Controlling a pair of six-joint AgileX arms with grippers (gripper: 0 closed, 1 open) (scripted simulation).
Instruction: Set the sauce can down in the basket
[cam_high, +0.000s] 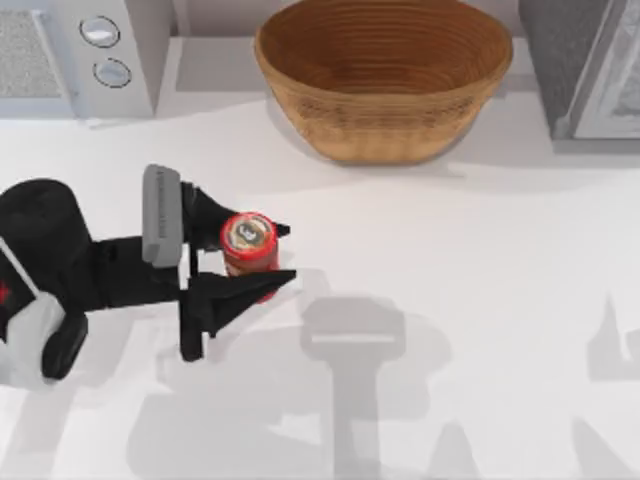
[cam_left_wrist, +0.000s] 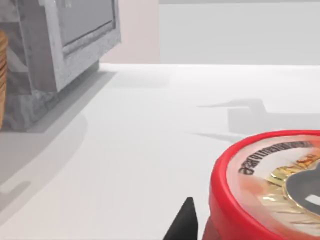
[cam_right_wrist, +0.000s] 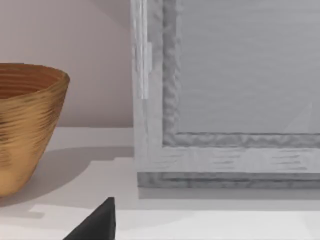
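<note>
The white counter carries a wide woven basket at its far edge, near the middle; the basket's inside shows bare ridged coils. Well apart from it, toward the left side, the left gripper is clenched around the small red sauce can, one finger on each side. The can stands upright, its round top facing up. I cannot tell the state of the right gripper.
</note>
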